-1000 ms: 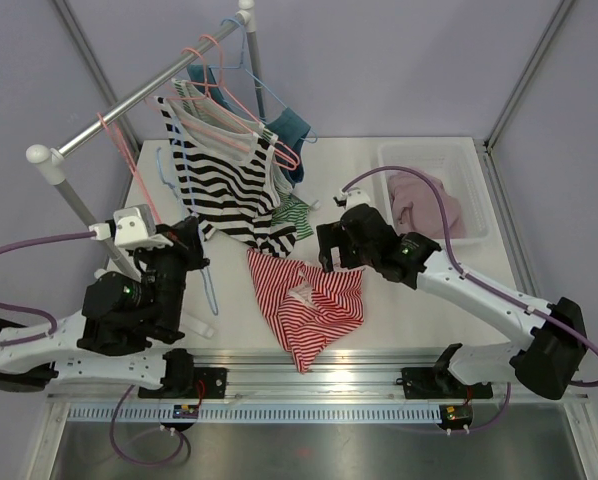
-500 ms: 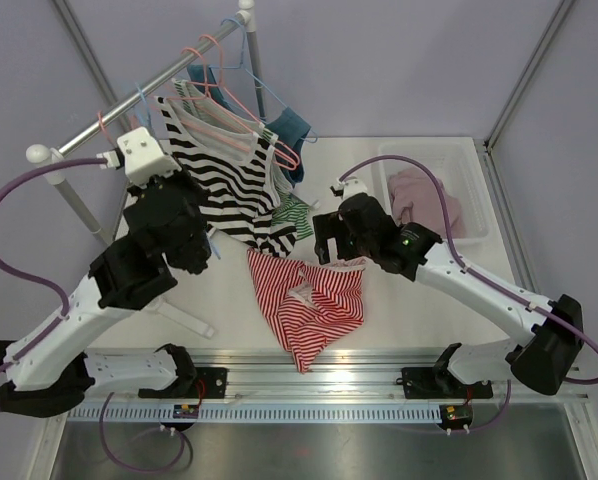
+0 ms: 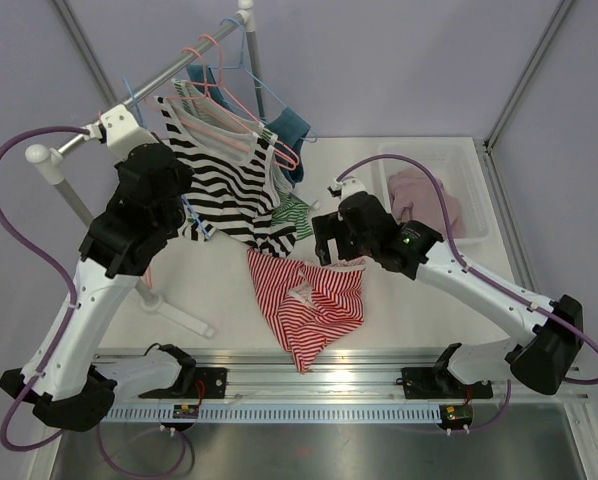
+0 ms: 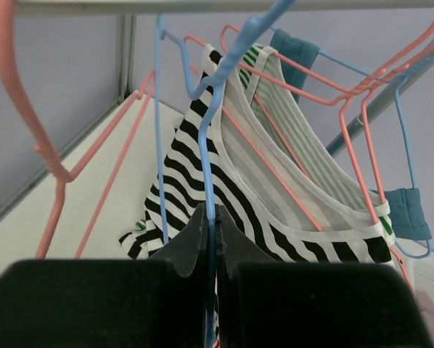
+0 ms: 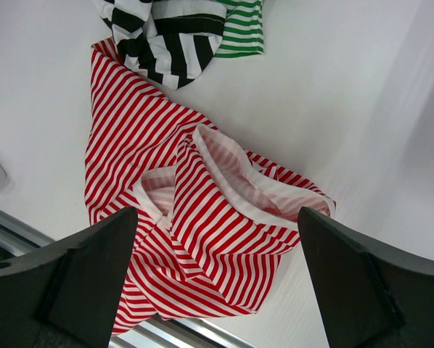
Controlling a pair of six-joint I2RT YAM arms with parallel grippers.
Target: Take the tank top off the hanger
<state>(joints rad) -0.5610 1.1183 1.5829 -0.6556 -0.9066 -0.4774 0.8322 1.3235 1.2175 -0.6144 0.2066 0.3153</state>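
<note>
A red-and-white striped tank top [image 3: 309,305] lies crumpled on the white table, off any hanger; it also shows in the right wrist view [image 5: 130,145]. My left gripper [image 3: 186,208] is raised beside the clothes rail [image 3: 139,95] and is shut on the wire of a bare blue hanger [image 4: 211,145], pinched between the jaws [image 4: 215,217]. The hanger's hook [image 4: 253,29] reaches up over the rail. My right gripper [image 3: 324,245] hangs open and empty above the red tank top [image 5: 217,217].
A black-and-white striped tank top [image 3: 229,180] hangs on a pink hanger, with green striped [image 3: 294,215] and teal [image 3: 289,125] garments behind. An empty pink hanger hangs at left. A clear bin [image 3: 429,150] at back right holds pink cloth [image 3: 424,205].
My left arm has moved sideways near the rail, carrying the blue hanger. The right gripper rose slightly over the red tank top.
</note>
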